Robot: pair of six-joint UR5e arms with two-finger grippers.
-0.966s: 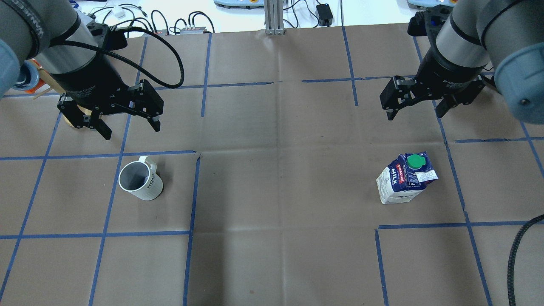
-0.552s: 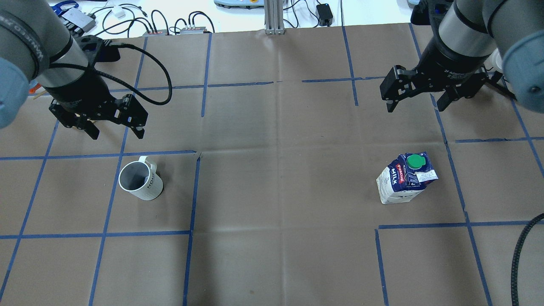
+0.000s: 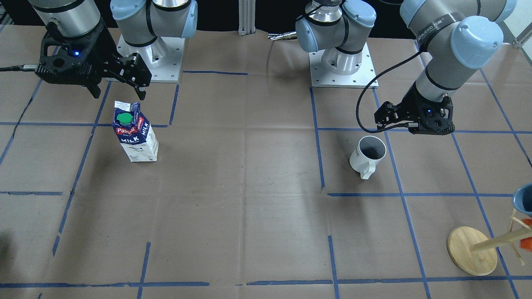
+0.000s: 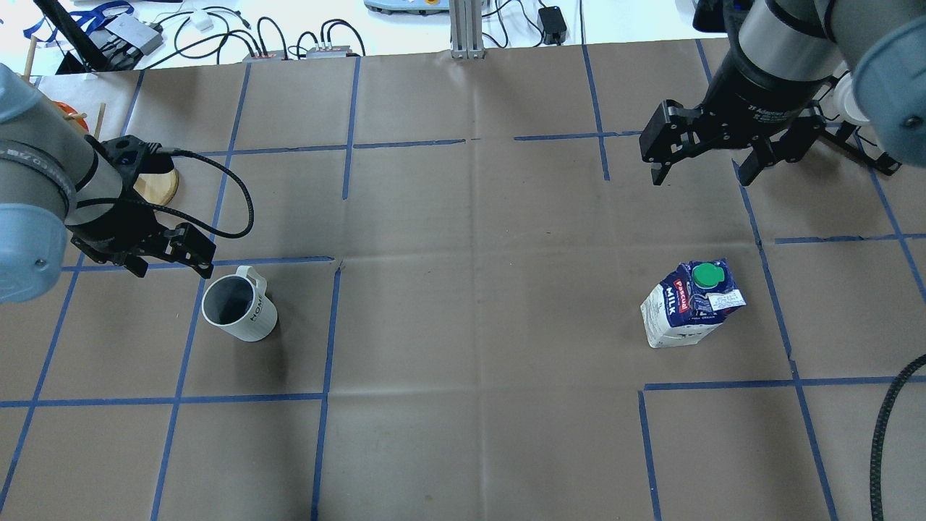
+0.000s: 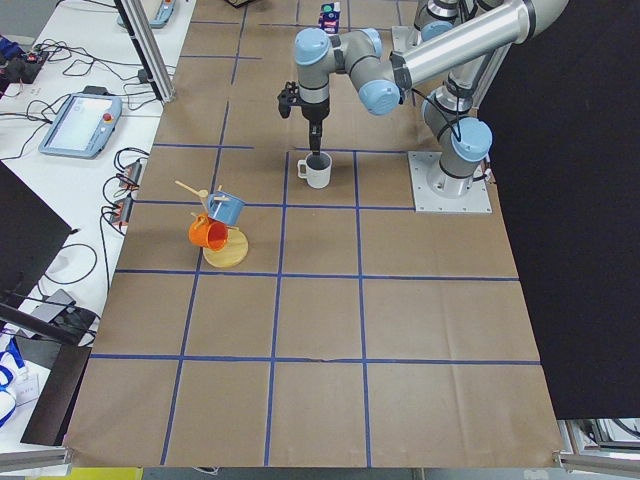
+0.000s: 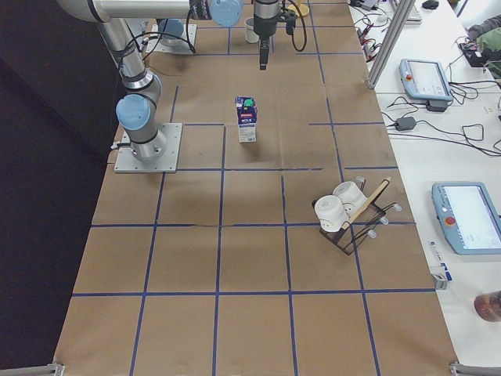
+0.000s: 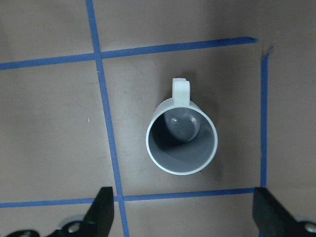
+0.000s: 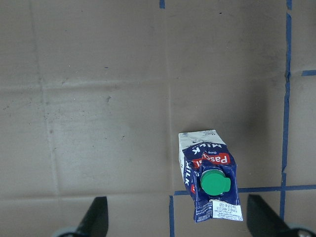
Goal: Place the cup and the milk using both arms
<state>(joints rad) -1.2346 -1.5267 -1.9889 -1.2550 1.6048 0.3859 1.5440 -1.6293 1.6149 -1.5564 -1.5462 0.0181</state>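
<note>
The white cup (image 4: pixel 242 311) stands upright on the brown paper at the left, with its handle pointing away from the robot. It also shows in the front view (image 3: pixel 368 155) and in the left wrist view (image 7: pixel 181 143). My left gripper (image 4: pixel 171 269) is open and empty, well above the table, over the cup. The blue and white milk (image 4: pixel 687 304) carton with a green cap stands upright at the right, and shows in the right wrist view (image 8: pixel 210 182). My right gripper (image 4: pixel 700 177) is open and empty, high above the table and beyond the carton.
A wooden mug tree (image 3: pixel 471 251) with a blue and an orange mug stands at the table's far-left corner, behind my left arm. A rack with white cups (image 6: pixel 344 211) stands beyond the carton. Blue tape lines grid the paper. A black cable (image 4: pixel 882 434) hangs at the near right.
My left gripper has come down and to the left, to above the cup. My right gripper has drifted a little farther away. Both stay open; cup and milk have not moved.
</note>
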